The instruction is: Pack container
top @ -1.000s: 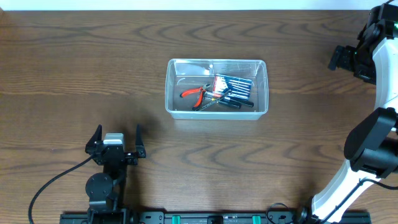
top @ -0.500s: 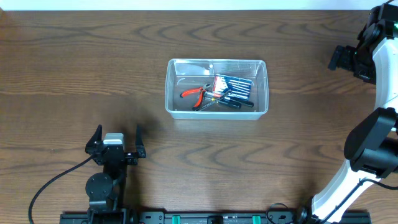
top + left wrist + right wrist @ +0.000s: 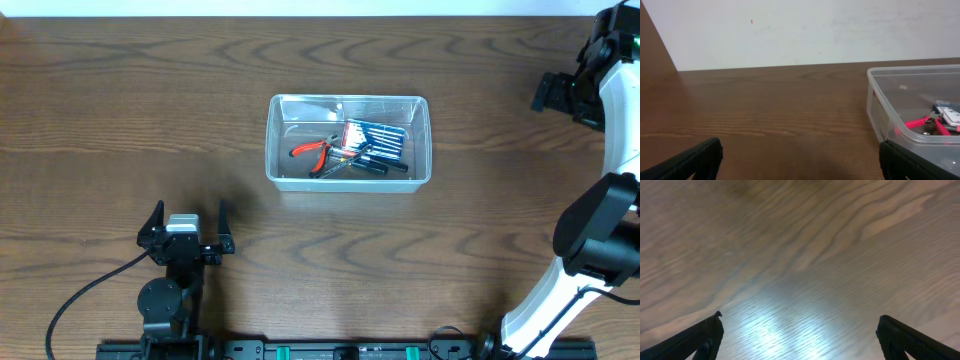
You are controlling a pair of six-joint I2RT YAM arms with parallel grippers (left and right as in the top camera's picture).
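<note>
The clear plastic container [image 3: 348, 99] sits at the table's centre. Inside lie red-handled pliers [image 3: 310, 151], a blue-and-red screwdriver set case [image 3: 378, 139] and black-handled screwdrivers [image 3: 372, 167]. My left gripper [image 3: 190, 206] rests near the front left, open and empty, well short of the tub. In the left wrist view the container [image 3: 879, 97] stands to the right with the pliers [image 3: 919, 121] showing through its wall, and the left gripper [image 3: 800, 150] spans bare wood. My right gripper [image 3: 558, 95] hangs at the far right edge. In its own view the right gripper [image 3: 800, 322] is open over bare tabletop.
The wooden table [image 3: 130, 90] spreads on all sides of the tub. A white wall [image 3: 790, 30] stands behind the table's far edge. The right arm's white links [image 3: 600, 230] rise along the right side. A black cable [image 3: 90, 290] trails from the left gripper.
The right gripper has edged slightly rightward at the table's far right. The left gripper and the container's contents have not moved.
</note>
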